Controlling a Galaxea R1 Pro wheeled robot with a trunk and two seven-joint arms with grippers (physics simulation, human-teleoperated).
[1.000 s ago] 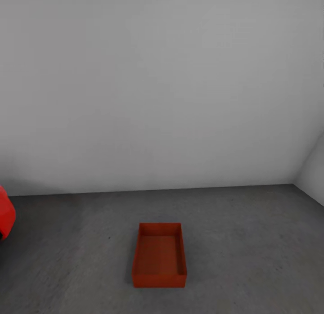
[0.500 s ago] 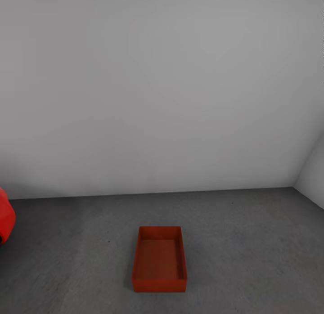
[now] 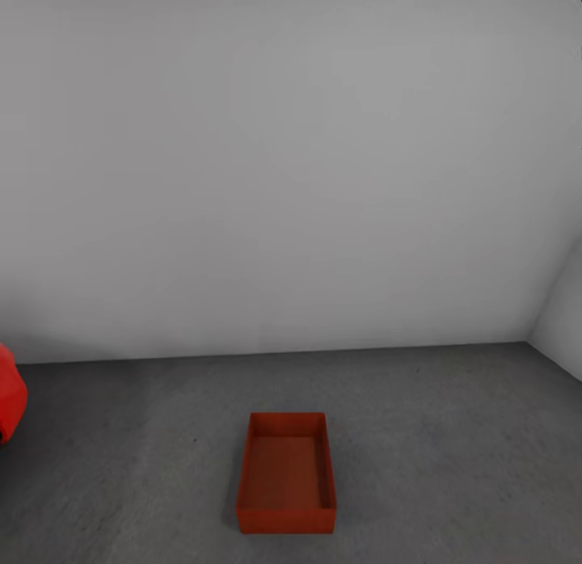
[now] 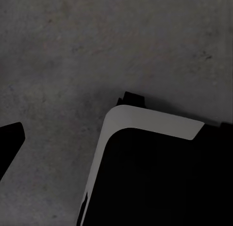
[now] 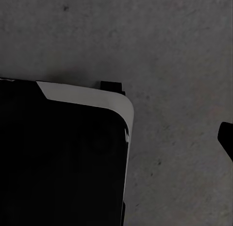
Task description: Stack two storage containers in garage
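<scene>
Storage container (image 3: pixel 286 475): one orange-red open-topped bin, sitting flat on the garage floor near the bottom middle of the head view, its long sides running away from the robot toward the far wall. Nothing lies inside it and nothing touches it.

Floor (image 3: pixel 453 443): dark grey, rough, speckled concrete, stretching from the near edge to the foot of the wall. The same concrete shows beneath both wrist cameras (image 4: pixel 73 51) (image 5: pixel 174 51).

Far wall (image 3: pixel 291 168): plain grey-white, meeting the floor in a straight line well behind the container. A second wall (image 3: pixel 566 321) angles in at the far right to form a corner.

Red car (image 3: pixel 10 398): just a rounded glossy red sliver at the left edge, well apart from the container.

Robot base: a black body with a pale rounded corner, seen over the floor in the left wrist view (image 4: pixel 145 124) and the right wrist view (image 5: pixel 87 97).

Left gripper: I cannot tell whether it is spread or pressed together; there is just a dark tip at the edge of the left wrist view.

Right gripper: likewise, I cannot tell; just a dark tip at the edge of the right wrist view.
</scene>
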